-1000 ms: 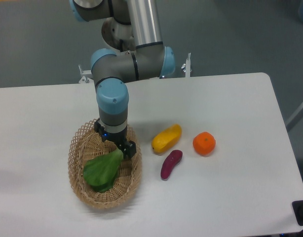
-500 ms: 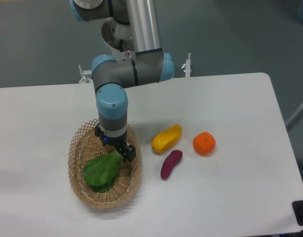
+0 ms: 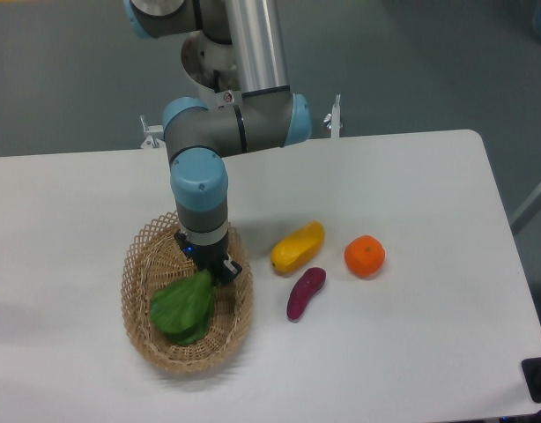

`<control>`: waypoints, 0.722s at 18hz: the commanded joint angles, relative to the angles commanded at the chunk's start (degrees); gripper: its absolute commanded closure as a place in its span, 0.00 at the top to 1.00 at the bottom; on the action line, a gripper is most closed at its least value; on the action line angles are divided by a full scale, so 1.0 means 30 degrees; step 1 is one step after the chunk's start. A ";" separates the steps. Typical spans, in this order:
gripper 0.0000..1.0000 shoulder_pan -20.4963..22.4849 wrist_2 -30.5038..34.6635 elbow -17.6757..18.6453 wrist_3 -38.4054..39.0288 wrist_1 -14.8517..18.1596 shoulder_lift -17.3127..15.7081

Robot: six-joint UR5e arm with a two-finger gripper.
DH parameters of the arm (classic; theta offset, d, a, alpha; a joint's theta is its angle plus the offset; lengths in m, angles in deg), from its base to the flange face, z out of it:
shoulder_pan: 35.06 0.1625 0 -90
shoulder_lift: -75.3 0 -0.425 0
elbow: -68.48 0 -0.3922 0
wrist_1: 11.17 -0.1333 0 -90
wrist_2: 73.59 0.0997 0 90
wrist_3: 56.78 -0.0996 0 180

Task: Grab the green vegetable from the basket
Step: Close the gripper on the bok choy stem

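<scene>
The green vegetable [image 3: 181, 308] lies in the lower left of the frame inside the basket [image 3: 156, 356], leaves spread toward the bottom, its narrow end pointing up and right. The gripper [image 3: 214, 269] sits right at that narrow end, and I cannot tell from here whether its jaws are closed on it or merely touching. To do this well, I reckon the grip should settle on the firm stem rather than the floppy leaves, then rise straight so the leaves clear the wicker rim. Right of the basket lie a yellow vegetable [image 3: 297, 248], a purple one [image 3: 306, 293] and an orange [image 3: 365, 256].
</scene>
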 joint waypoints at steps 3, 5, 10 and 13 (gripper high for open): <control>0.36 0.0000 -0.0029 -0.0059 0.0000 0.0000 -0.0117; 0.36 0.0029 -0.0029 -0.0117 -0.0029 0.0000 -0.0146; 0.36 0.0233 -0.0205 -0.0820 -0.0117 0.0088 -0.0877; 0.36 0.0469 -0.0234 -0.1112 0.0028 0.0117 -0.1288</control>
